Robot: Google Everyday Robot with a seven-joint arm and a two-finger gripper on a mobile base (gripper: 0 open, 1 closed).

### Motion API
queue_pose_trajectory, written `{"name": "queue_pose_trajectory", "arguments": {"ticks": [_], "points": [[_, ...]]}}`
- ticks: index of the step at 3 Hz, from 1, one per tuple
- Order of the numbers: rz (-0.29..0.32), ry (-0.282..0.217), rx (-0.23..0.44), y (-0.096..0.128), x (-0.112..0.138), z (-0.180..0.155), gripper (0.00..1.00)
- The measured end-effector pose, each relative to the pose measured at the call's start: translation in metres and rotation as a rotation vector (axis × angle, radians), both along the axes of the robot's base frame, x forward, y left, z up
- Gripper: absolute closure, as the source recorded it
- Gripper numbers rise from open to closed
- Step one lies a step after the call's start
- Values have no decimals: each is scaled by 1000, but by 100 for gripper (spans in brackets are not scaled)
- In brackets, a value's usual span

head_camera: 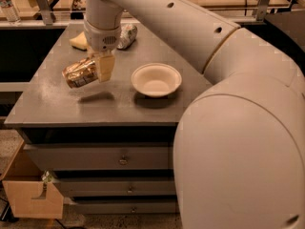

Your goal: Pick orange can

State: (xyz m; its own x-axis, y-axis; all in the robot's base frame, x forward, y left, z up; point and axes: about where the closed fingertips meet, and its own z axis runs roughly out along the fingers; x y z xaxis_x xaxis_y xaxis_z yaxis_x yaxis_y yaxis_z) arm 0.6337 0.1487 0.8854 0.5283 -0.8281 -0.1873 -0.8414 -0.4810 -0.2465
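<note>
The orange can (78, 73) has a shiny orange-brown and gold label and lies on its side in the air above the grey cabinet top (57, 104), with its shadow on the surface below it. My gripper (101, 68) is shut on the can's right end and holds it lifted at the left of the cabinet top. One pale finger (106, 67) shows in front of the can.
A white bowl (156, 79) sits right of the can. A silver-grey can (127, 35) and a yellow object (79, 41) lie at the back. A water bottle (8, 6) stands far left. Drawers and a cardboard box (32, 199) are below.
</note>
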Motion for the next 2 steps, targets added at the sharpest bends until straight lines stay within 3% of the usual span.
{"name": "queue_pose_trajectory", "arguments": {"ticks": [2], "points": [[-45, -7, 120, -24, 23, 24, 100]]}}
